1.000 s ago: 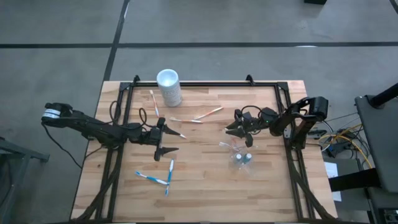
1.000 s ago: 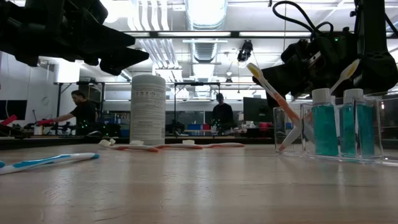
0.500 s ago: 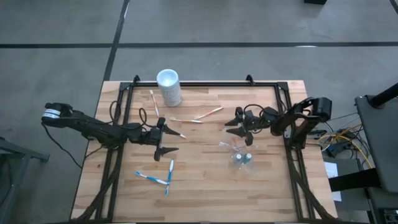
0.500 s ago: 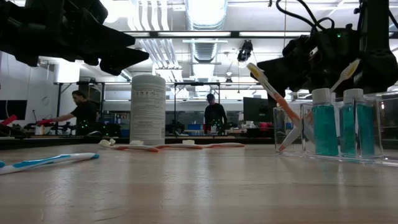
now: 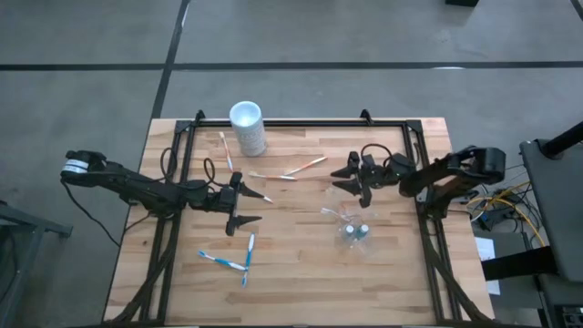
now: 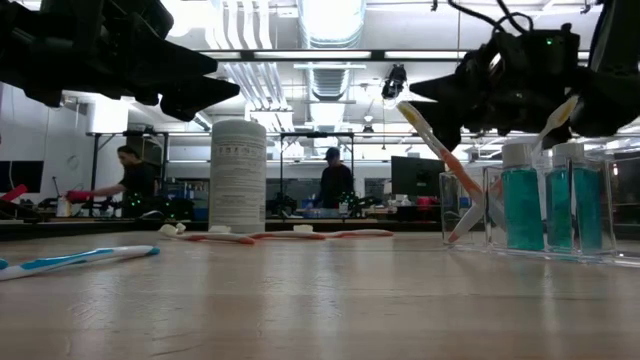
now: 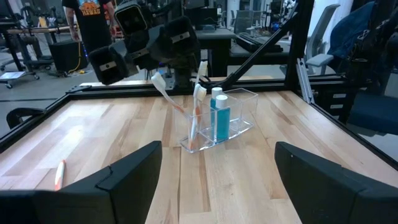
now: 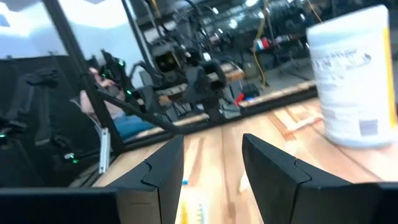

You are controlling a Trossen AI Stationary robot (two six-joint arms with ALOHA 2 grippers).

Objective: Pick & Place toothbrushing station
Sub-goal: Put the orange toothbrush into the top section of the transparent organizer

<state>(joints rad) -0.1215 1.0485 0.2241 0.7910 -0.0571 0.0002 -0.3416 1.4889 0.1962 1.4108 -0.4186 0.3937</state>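
Observation:
The toothbrushing station is a clear plastic holder [image 5: 353,228] standing on the wooden table right of centre. It holds two teal bottles with white caps [image 6: 545,205] and several leaning orange-and-white toothbrushes [image 6: 440,145]. My right gripper [image 5: 339,180] hovers open above the holder's far side, with nothing between its fingers [image 8: 155,168]. My left gripper [image 5: 248,205] hangs open left of centre, pointing level at the holder [image 7: 217,121]. Orange-and-white toothbrushes [image 5: 301,169] and blue-and-white toothbrushes [image 5: 228,261] lie flat on the table.
A tall opaque white canister [image 5: 248,128] stands at the far edge, left of centre. A black frame [image 5: 273,123] runs around the table top. People move in the room behind the table [image 6: 330,185].
My right gripper has risen above the holder, tipped its fingers up a little and drawn slightly toward the table's far edge. The holder, its bottles and the leaning toothbrushes stay where they were. My left arm has kept still.

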